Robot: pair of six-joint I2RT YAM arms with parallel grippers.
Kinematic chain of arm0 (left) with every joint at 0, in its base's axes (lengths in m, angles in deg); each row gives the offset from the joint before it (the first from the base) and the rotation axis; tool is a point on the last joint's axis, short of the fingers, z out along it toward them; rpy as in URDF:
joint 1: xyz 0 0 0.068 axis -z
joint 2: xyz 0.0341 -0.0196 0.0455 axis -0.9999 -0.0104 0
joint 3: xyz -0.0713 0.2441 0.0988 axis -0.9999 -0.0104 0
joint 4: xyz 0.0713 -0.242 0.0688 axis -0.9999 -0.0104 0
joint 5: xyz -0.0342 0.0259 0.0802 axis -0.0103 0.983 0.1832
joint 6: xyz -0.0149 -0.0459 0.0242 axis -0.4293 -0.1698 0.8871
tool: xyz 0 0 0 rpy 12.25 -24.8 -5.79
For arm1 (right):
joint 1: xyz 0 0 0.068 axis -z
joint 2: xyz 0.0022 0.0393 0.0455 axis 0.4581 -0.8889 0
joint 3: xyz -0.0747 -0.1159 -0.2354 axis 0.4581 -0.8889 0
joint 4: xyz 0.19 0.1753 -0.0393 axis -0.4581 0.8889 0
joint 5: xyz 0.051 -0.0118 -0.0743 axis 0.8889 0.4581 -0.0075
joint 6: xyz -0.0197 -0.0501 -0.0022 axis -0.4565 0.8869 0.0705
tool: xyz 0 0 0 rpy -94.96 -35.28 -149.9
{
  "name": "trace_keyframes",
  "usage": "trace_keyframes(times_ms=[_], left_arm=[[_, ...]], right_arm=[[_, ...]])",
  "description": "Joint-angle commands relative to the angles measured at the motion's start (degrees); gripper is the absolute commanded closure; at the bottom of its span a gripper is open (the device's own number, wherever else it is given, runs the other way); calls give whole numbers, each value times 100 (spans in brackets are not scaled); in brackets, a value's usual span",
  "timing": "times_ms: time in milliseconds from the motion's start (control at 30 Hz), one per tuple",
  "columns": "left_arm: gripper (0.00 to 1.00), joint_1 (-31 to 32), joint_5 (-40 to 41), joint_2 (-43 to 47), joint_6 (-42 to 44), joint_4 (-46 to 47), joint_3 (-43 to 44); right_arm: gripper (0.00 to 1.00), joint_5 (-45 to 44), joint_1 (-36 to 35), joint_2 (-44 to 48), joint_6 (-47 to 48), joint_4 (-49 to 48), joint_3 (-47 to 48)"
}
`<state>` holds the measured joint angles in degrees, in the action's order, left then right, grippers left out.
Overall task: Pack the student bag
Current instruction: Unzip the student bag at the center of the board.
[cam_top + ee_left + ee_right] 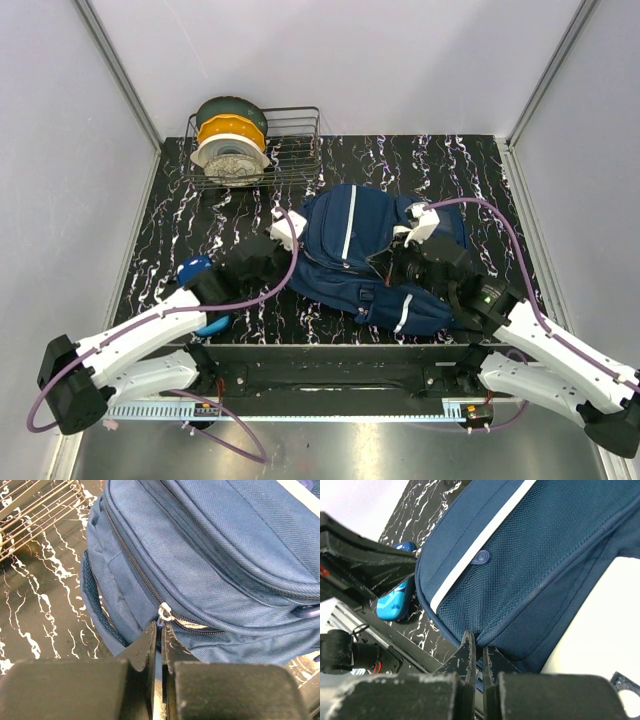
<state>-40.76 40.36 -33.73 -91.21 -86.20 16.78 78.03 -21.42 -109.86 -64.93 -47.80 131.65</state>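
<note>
While the bag (pixel 350 255) lies at the middle of the worktop (pixel 170 215), I list: left hand (pixel 161 642) pinched shut on the zip pull (pixel 165 613); right hand (pixel 480 652) clamped on a bag corner. Advice: I draw along the zip track, bracing opposite, no upward tug.
</note>
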Motion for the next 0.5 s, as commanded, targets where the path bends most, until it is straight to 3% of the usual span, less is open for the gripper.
trace_keyframes(times_ms=[0, 233, 467], left_arm=[[100, -680, 557, -274, 953, 224, 470], [100, -689, 30, -83, -283, -58, 480], [100, -418, -34, 727, -1077, -199, -47]], right_arm=[[100, 599, -9, 302, 1003, 181, 557], [100, -78, 191, -460, 1195, 181, 1022], [100, 1038, 1106, -2044, 1319, 32, 2173]])
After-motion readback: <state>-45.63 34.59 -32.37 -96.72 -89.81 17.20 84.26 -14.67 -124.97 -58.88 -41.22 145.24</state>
